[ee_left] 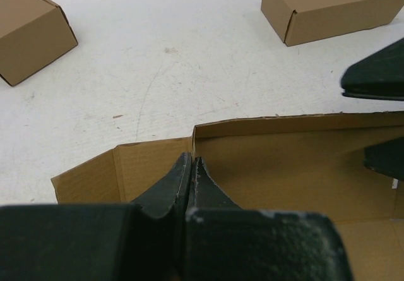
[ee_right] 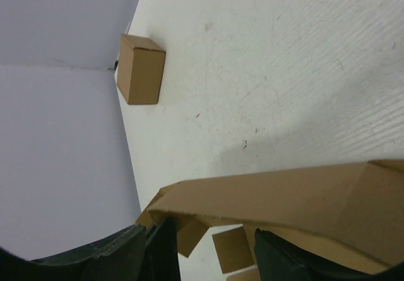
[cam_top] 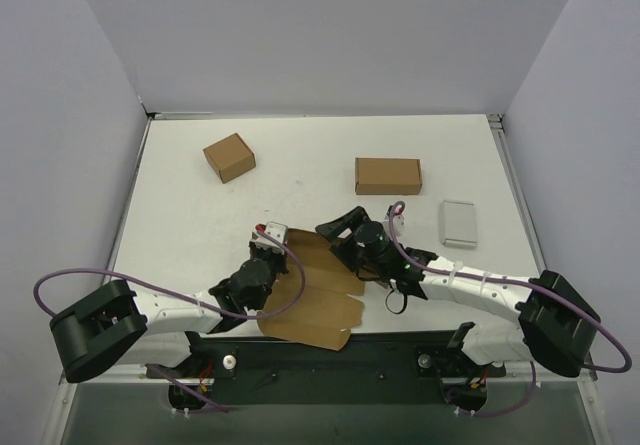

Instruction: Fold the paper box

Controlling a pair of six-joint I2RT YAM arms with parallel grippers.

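While the paper box (cam_top: pixel 318 310) lies mostly flat at the near edge of the table (cam_top: pixel 300 190), one long wall stands raised. Your left gripper (ee_left: pixel 191 167) has its fingers pressed together, tips at that wall's corner. Your right gripper (ee_right: pixel 208 240) has its jaws apart, astride a lifted flap; whether they touch it is unclear. Beyond sit a grey case (cam_top: pixel 460 222), an oblong closed carton (cam_top: pixel 388 175) and a squarish carton (cam_top: pixel 229 157).
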